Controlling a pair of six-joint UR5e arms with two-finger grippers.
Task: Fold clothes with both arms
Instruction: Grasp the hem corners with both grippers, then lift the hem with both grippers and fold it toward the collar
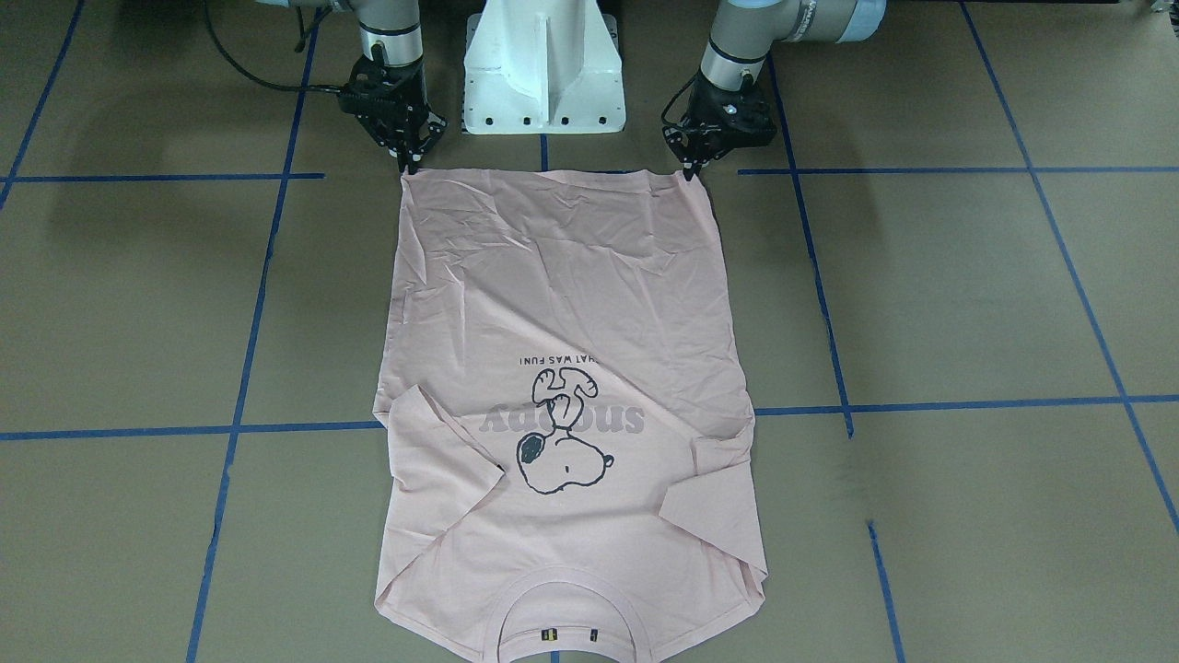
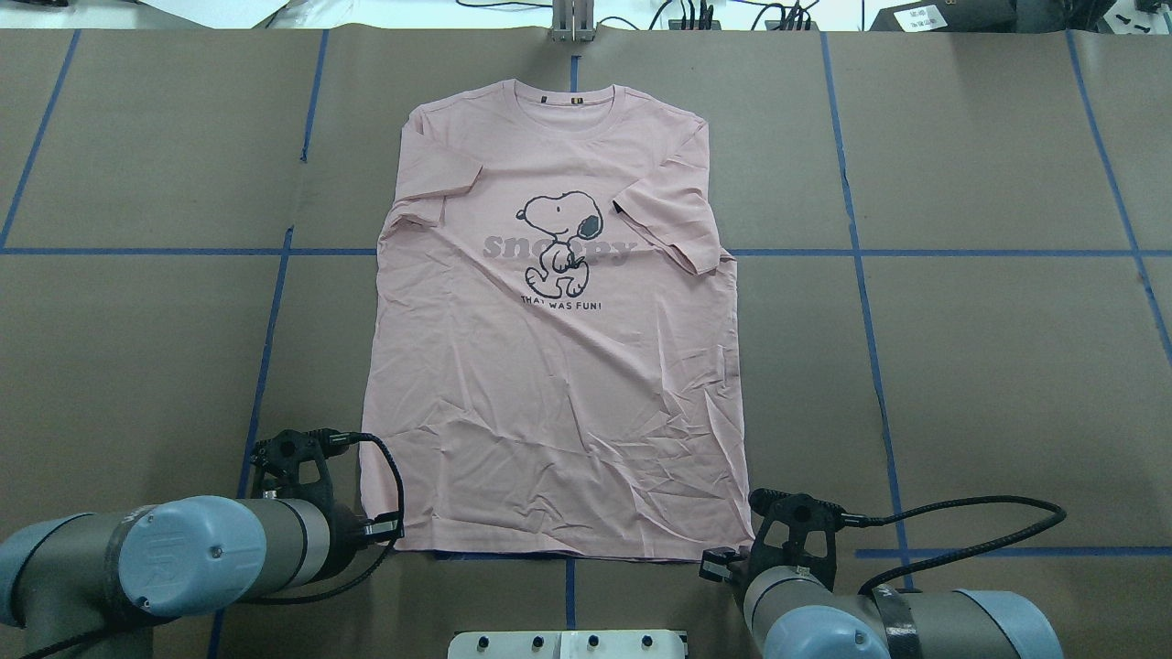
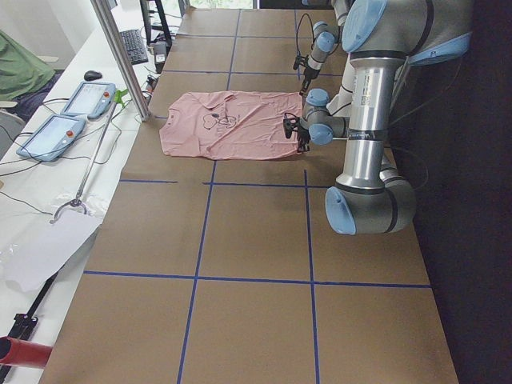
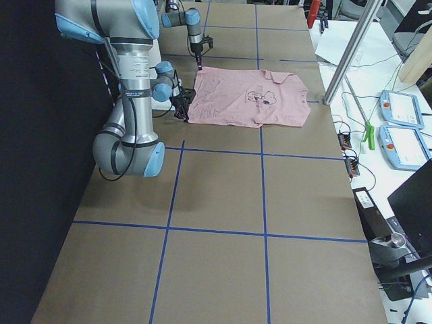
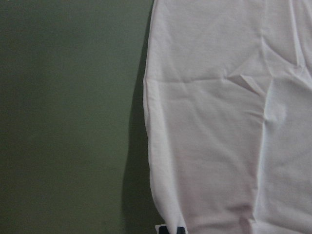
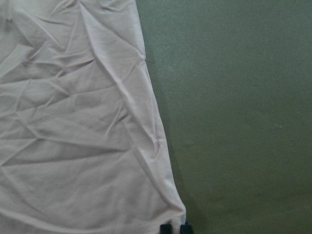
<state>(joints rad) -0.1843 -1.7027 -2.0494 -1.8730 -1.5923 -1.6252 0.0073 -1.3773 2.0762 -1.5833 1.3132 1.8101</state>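
Note:
The pale pink T-shirt (image 1: 571, 304) lies flat, print up, on the brown table, collar away from the robot and both sleeves folded inward; it also shows in the overhead view (image 2: 549, 384). My left gripper (image 1: 691, 171) points down at one corner of the near hem, fingers closed to a point on the cloth. My right gripper (image 1: 407, 168) points down at the other hem corner, fingers still closing. In the left wrist view the dark fingertips (image 5: 170, 229) sit close together at the shirt's edge (image 5: 219, 122). The right wrist view shows its fingertips (image 6: 165, 227) at the hem corner (image 6: 73, 122).
The white pedestal base (image 1: 543, 74) stands between the arms, just behind the hem. Blue tape lines (image 1: 267, 258) cross the brown table around the shirt. A metal post (image 3: 120, 56) and two tablets (image 3: 68, 120) stand on the side bench beyond the collar end.

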